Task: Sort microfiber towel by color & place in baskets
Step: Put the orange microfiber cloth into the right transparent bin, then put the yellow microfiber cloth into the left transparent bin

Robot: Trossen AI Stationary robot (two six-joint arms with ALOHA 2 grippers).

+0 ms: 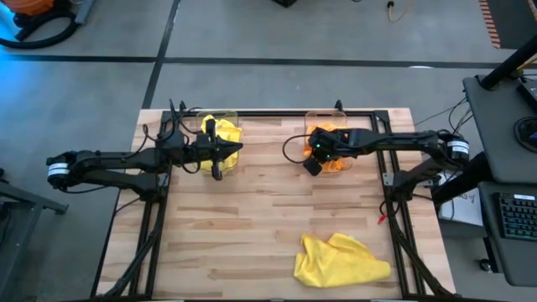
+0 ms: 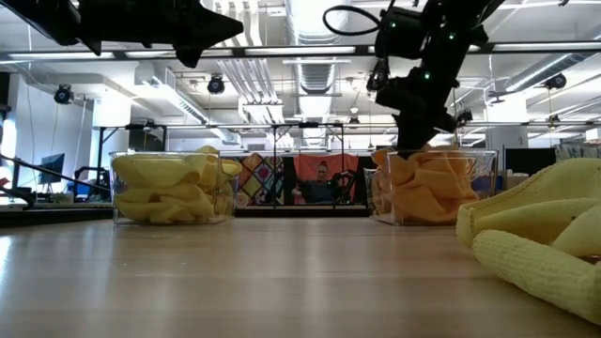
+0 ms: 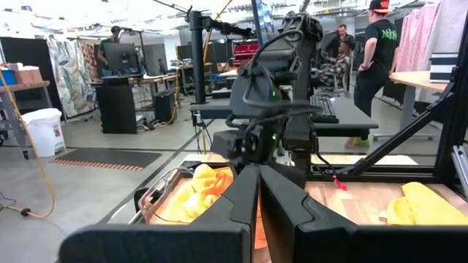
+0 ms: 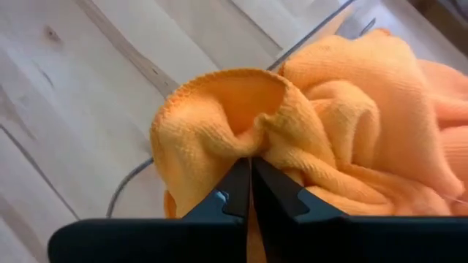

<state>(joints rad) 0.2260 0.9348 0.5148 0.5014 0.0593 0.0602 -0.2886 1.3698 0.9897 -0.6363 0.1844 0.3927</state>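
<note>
Both arms are matte black, built of slim tubular links with bulkier joint housings, and each carries a white band near its base end, on the left arm [image 1: 57, 170] and the right arm [image 1: 456, 148]. Loose black cables loop off the wrist sections, and small green lights glow on the right arm's wrist housing [image 3: 274, 95]. The left gripper's fingers [image 3: 241, 212] are angular, wedge-shaped black plastic, seemingly smooth-faced.
</note>
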